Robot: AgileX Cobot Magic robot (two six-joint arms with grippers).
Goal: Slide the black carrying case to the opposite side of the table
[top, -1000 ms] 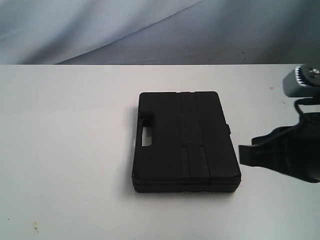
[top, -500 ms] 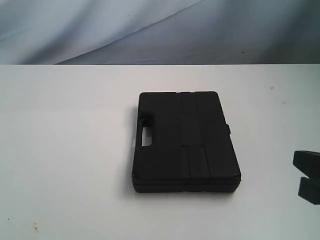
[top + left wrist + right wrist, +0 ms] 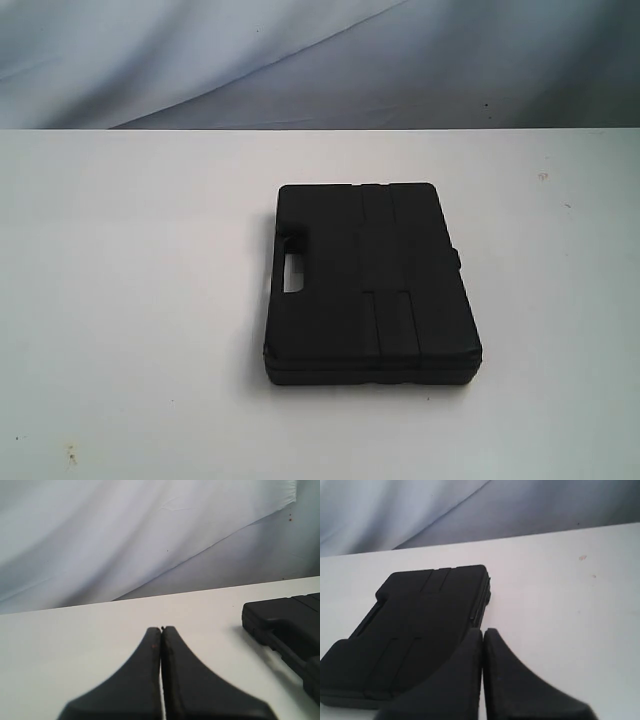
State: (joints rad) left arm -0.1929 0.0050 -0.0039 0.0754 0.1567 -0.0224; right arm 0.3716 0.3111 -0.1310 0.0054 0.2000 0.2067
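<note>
1. The case (image 3: 370,285) lies flat on the table (image 3: 130,300), a little right of centre in the exterior view, with its handle slot (image 3: 293,272) facing the left of the frame.
2. My left gripper (image 3: 161,630) is closed on nothing, its tips pressed together above bare table. The case shows only at the right edge of that wrist view, apart from the tips.
3. My right gripper (image 3: 483,632) is also closed and empty, well clear of the case. It is not touching.
4. Progress, as I judge it: the case sits mid-table, not at either side, and neither gripper is pushing it, so the slide looks unfinished.
5. A second ago my right arm filled the right edge of the exterior view, its tips near the case's lower right corner. It has since withdrawn out of frame, and the case has not shifted.
</note>
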